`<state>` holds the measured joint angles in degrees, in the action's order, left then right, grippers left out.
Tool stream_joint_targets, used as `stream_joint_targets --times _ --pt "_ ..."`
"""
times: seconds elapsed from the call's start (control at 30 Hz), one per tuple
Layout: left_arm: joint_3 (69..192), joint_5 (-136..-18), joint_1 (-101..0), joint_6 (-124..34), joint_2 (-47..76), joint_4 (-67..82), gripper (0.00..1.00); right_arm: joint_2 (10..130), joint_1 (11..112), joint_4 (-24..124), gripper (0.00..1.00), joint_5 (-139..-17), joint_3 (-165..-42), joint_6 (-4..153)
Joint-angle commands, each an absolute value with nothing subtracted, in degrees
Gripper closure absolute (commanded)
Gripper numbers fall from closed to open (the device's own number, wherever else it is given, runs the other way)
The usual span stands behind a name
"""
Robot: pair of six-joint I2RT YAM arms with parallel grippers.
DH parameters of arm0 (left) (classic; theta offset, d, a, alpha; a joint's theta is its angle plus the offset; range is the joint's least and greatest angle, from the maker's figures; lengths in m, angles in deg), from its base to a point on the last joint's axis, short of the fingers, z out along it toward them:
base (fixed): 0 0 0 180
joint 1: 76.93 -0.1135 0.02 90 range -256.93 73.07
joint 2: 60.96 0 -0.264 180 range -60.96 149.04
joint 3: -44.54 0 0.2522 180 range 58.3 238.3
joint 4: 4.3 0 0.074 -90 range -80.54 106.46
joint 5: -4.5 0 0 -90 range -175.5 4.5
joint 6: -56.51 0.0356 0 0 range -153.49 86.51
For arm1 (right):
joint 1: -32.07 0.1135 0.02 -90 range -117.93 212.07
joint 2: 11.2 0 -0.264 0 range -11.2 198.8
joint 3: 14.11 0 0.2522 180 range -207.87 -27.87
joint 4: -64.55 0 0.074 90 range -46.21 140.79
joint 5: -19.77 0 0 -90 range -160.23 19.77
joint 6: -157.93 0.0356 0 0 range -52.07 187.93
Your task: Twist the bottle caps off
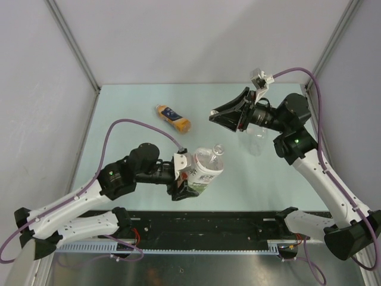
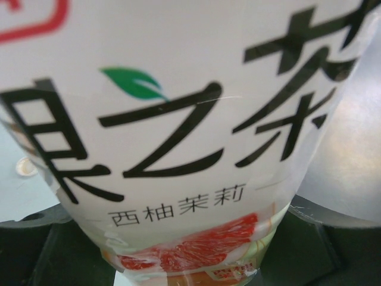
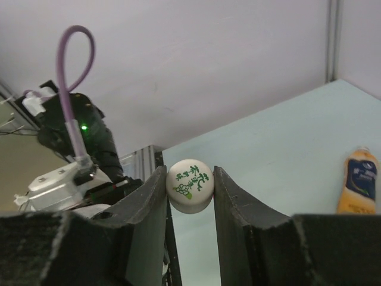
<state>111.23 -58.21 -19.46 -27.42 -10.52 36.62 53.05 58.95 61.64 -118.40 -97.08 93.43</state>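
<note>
**Right gripper [image 3: 190, 179] holds one cap clear of its bottle; two more bottles wait**

On the pale green table [image 1: 196, 95] the biggest item is the white-labelled bottle [image 1: 205, 170]. It is tilted with its neck pointing away from the arm bases and gripped round the body by the left gripper [image 1: 181, 179]. That arm's wrist view shows little more than the printed label pressed close to the lens. The neck looks bare and open at the top, so this bottle appears to be done.

Further back on the right, a clear bottle [image 1: 256, 140] stands upright, partly hidden under the right arm. Whether its top is on cannot be told. An orange bottle [image 1: 174, 118] lies on its side toward the far left, well apart from both arms. Its narrow end looks closed, though it is too small to be sure.

Smallest is the white cap [image 3: 190, 186], printed in green. The right gripper's two fingers are pressed against its sides and hold it in the air, above and beyond the open neck, touching nothing else.

As a judgement, one cap of three is off and needs setting down. The clear and orange bottles probably remain to be opened.
</note>
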Motion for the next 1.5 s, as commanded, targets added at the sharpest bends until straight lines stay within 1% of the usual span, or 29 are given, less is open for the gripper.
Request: stream_joint_targets --times 0.0,0.17,0.37,0.5,0.6,0.73,0.9,1.03,1.17,1.27,1.37,1.47 --pt "111.78 -66.53 -19.27 -27.55 -12.98 32.74 1.00 53.63 58.70 54.45 0.96 -111.76 -97.18 89.04" --pt "110.70 -77.39 -19.27 -28.39 -14.72 31.72 1.00 58.39 59.31 45.53 0.96 -106.55 -97.13 85.13" --pt "109.52 -86.06 -19.27 -29.43 -16.28 30.97 1.00 65.85 64.10 35.77 0.95 -91.39 -97.06 78.17" --pt "108.66 -90.78 -19.22 -29.86 -17.73 30.79 1.00 72.33 65.76 31.91 0.97 -85.51 -97.07 76.67" --pt "108.14 -93.07 -19.27 -29.99 -19.07 30.74 1.00 77.83 65.98 30.71 0.97 -83.72 -97.05 76.72" --pt "107.35 -93.32 -19.26 -29.90 -20.12 30.74 1.00 83.88 66.43 30.25 0.96 -80.97 -97.09 77.83" --pt "106.74 -92.68 -19.23 -30.12 -20.48 30.79 1.00 89.06 67.11 29.88 0.92 -76.27 -97.11 78.49" --pt "106.65 -92.93 -19.27 -29.93 -20.42 30.79 1.00 91.10 67.22 29.42 0.83 -75.92 -97.10 78.04" --pt "106.84 -93.29 -19.22 -29.83 -19.94 30.79 0.98 91.34 67.18 29.20 0.55 -76.00 -97.16 77.83" --pt "107.04 -93.23 -19.20 -29.68 -19.51 30.76 0.98 90.37 67.34 29.01 0.39 -75.33 -97.14 77.45" --pt "107.26 -93.22 -19.26 -29.51 -19.06 30.73 0.98 88.49 67.40 28.54 0.30 -74.08 -97.13 77.16" --pt "107.41 -93.35 -19.26 -29.33 -18.75 30.74 0.99 86.36 67.43 28.11 0.24 -73.35 -97.13 76.77"
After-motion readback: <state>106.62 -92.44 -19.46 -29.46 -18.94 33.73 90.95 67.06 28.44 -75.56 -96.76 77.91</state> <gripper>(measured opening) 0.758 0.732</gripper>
